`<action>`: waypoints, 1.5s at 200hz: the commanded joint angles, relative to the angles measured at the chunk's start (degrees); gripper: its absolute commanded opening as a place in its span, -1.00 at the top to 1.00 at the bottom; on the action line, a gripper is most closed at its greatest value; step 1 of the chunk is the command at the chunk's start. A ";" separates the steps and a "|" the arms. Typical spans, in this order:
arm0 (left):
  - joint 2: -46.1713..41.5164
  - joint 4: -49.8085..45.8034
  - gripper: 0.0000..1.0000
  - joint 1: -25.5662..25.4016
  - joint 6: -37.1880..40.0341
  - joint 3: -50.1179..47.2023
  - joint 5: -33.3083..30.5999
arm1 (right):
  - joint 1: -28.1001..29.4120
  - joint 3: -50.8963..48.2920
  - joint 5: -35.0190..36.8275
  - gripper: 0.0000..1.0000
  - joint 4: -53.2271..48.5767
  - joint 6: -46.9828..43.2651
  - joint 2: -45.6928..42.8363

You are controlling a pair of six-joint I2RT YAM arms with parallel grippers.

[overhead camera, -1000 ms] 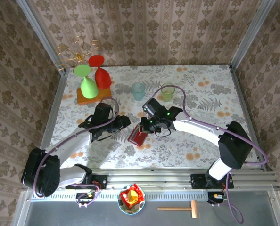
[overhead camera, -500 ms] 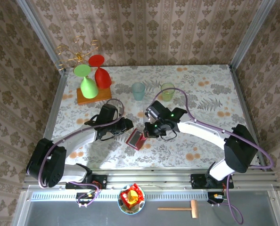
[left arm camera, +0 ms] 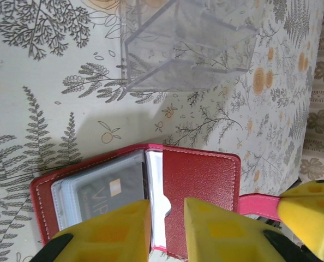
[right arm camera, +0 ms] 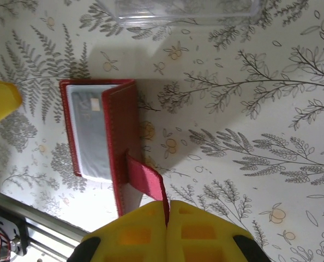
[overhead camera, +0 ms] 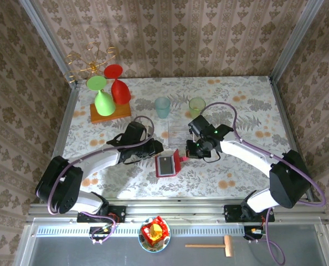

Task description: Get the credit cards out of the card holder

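I am pinching the card holder (right arm camera: 121, 125) by its strap (right arm camera: 145, 180) in my right gripper (right arm camera: 167, 210). My left gripper (left arm camera: 166, 218) is hovering slightly spread, with the dark card (left arm camera: 105, 191) just beyond its fingertips.

Red card holder (left arm camera: 197, 191) lies open on the patterned table (left arm camera: 36, 98), a dark card (left arm camera: 99, 195) in its clear left pocket. The left gripper (left arm camera: 166, 232) holds its yellow fingers (left arm camera: 118, 232) slightly apart at the holder's fold. A clear box (left arm camera: 184, 49) sits beyond, apart.
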 commanded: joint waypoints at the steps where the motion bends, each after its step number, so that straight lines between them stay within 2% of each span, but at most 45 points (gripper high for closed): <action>1: 1.17 0.20 0.55 -0.94 0.84 1.56 -0.62 | -0.41 -2.58 2.38 1.00 -1.17 -0.77 -0.26; 48: 3.89 0.24 0.56 -3.03 1.79 3.38 -0.44 | -2.74 -6.93 5.04 1.00 2.32 1.78 0.49; 108: 10.38 1.33 0.57 -6.21 2.85 7.63 1.60 | -3.49 -12.24 3.22 0.83 10.74 4.94 5.45; 120: 11.77 1.71 0.57 -6.69 2.99 8.41 2.55 | -3.51 -12.85 3.76 0.73 10.99 5.48 4.98; 208: 15.94 3.21 0.58 -8.83 3.16 11.89 6.06 | -2.92 -9.78 5.62 0.32 3.70 5.42 -3.31; 267: 18.79 3.22 0.58 -8.91 2.98 12.97 8.01 | -0.55 -4.23 8.29 0.28 -3.08 7.15 -8.86; 300: 19.38 2.51 0.59 -8.89 3.16 13.45 8.11 | 2.17 -2.74 6.58 0.31 -1.28 9.45 -9.94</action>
